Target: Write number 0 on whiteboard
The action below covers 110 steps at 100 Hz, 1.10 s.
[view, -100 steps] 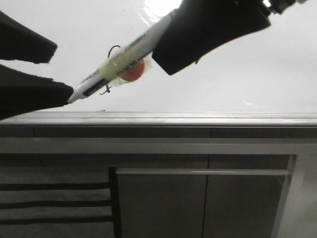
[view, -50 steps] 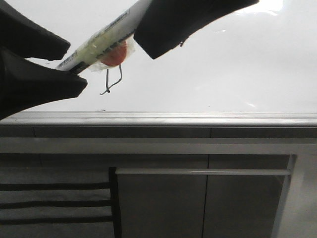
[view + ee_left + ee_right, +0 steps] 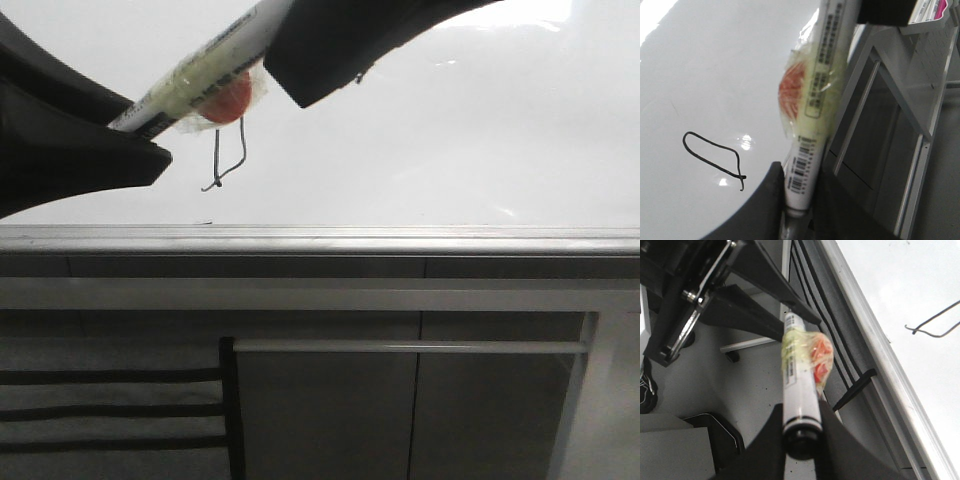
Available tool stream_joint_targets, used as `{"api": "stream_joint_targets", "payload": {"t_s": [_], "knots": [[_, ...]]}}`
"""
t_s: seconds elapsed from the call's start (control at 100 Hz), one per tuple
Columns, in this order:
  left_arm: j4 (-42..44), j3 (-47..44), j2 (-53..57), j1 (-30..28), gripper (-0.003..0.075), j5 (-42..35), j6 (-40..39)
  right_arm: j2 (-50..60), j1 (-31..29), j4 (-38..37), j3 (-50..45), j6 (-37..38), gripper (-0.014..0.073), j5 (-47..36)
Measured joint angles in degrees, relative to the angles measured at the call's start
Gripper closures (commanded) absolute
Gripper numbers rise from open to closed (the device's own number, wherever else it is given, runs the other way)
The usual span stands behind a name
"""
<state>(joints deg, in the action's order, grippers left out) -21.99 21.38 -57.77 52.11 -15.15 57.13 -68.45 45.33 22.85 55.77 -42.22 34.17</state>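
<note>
The whiteboard (image 3: pixel 450 130) fills the upper front view, with a grey rail (image 3: pixel 400 240) along its edge. The number 0 (image 3: pixel 228 160) is a thin dark loop with a knotted tail, and its top is hidden behind the marker (image 3: pixel 200 75). The marker is white, with yellowish tape and an orange blob. My left gripper (image 3: pixel 125 120) is shut on one end and my right gripper (image 3: pixel 285 45) on the other. The left wrist view shows the whole 0 (image 3: pixel 712 152) beside the left gripper (image 3: pixel 799 187) and the marker (image 3: pixel 822 90). The right wrist view shows the right gripper (image 3: pixel 801 430) clamping the marker (image 3: pixel 799 385).
Grey cabinet doors (image 3: pixel 330 410) stand below the rail, with black chair slats (image 3: pixel 110 410) at the lower left. A white perforated rack (image 3: pixel 935 45) shows in the left wrist view. A dark object (image 3: pixel 715 430) lies on the floor.
Both grippers and the marker have moved up and to the left, away from the 0. The lower part and tail of the 0 now show below the marker.
</note>
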Motion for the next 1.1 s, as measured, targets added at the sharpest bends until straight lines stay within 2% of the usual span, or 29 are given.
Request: {"api": "stream_joint_targets", "payload": {"t_s": [0.06, 0.11, 0.16, 0.21, 0.34, 0.46, 0.65, 0.79, 0.98, 1.1], "knots": [[0.0, 0.0, 0.0, 0.0, 0.074, 0.0, 0.0, 0.0, 0.0, 0.0, 0.12, 0.0, 0.0347, -0.08], [-0.25, 0.0, 0.0, 0.0, 0.074, -0.29, 0.0, 0.0, 0.0, 0.0, 0.22, 0.0, 0.0168, 0.02], [-0.37, 0.0, 0.0, 0.0, 0.074, -0.74, -0.1, 0.0, 0.0, 0.0, 0.48, 0.0, 0.0049, 0.15], [-0.75, 0.0, 0.0, 0.0, 0.074, -0.84, -0.2, 0.0, 0.0, 0.0, 0.87, 0.0, -0.0006, 0.15], [-6.17, 0.0, 0.0, 0.0, 0.074, -2.2, -0.32, 0.63, 0.0, -0.27, 1.96, 0.0, 0.0029, -1.31], [-20.79, 0.09, 0.0, 0.0, 0.074, -7.39, -0.32, 3.18, 0.0, -1.92, 2.33, 0.0, 0.007, -4.36], [-37.2, 0.33, -0.62, 0.0, 0.074, -16.85, -0.44, 8.33, 0.0, -2.95, 2.42, 0.0, 0.0078, -5.71], [-47.87, 0.44, -2.68, 0.0, 0.074, -19.91, -0.67, 9.81, 0.0, -2.98, 2.54, 0.0, 0.0078, -5.71], [-51.07, 1.33, -5.77, 0.0, 0.074, -21.09, -4.16, 9.81, 0.0, -3.18, 2.54, 0.0, 0.0078, -5.47], [-51.15, 3.42, -8.09, -1.91, 0.0739, -18.27, -4.66, 9.81, 0.0, -3.18, 2.54, 0.0, 0.0078, -5.25]]}}
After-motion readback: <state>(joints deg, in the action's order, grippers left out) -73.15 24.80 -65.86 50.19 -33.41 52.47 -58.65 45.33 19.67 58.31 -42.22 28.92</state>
